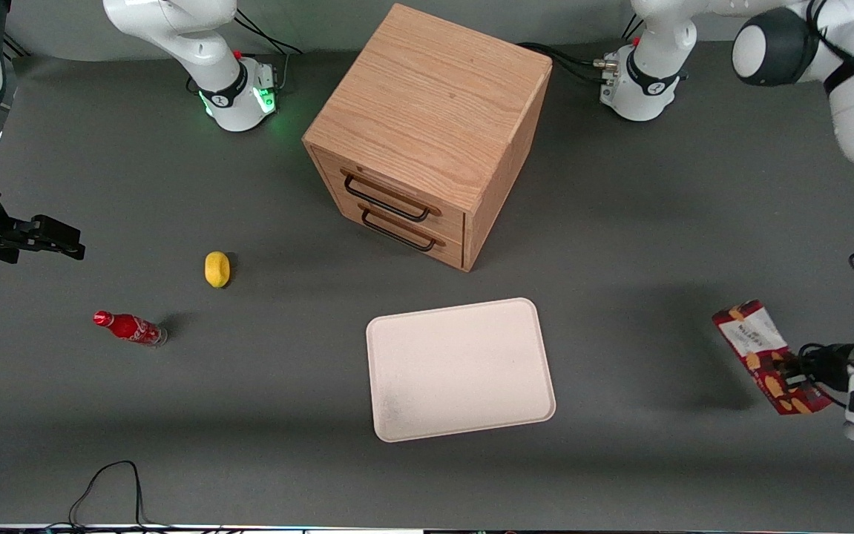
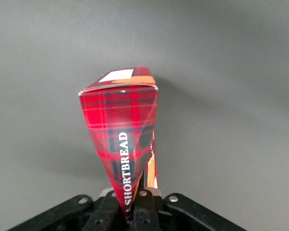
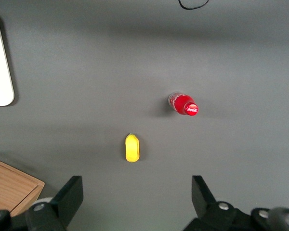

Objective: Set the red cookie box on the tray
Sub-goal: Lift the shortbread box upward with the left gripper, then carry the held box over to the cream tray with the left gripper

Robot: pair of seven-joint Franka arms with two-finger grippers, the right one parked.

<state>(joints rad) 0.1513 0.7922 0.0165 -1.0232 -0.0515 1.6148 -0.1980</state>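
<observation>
One long dark-red tartan cookie box [image 1: 764,356] hangs above the grey worktop's working-arm edge, pinched in the black left gripper [image 2: 135,204], well apart from the pale cream rectangular tray [image 1: 461,368].

Left arm at the working end of the table, hand [image 1: 797,374] clamped, held above the surface

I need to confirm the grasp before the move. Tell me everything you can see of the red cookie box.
The red cookie box is a long, narrow cardboard carton in dark red tartan, with a white label at one end, tan cookie pictures and the word SHORTBREAD along one side. The gripper is shut on one end, which looks pinched. The box appears lifted and tilted, toward the working arm's end of the table, well clear of the tray.
</observation>
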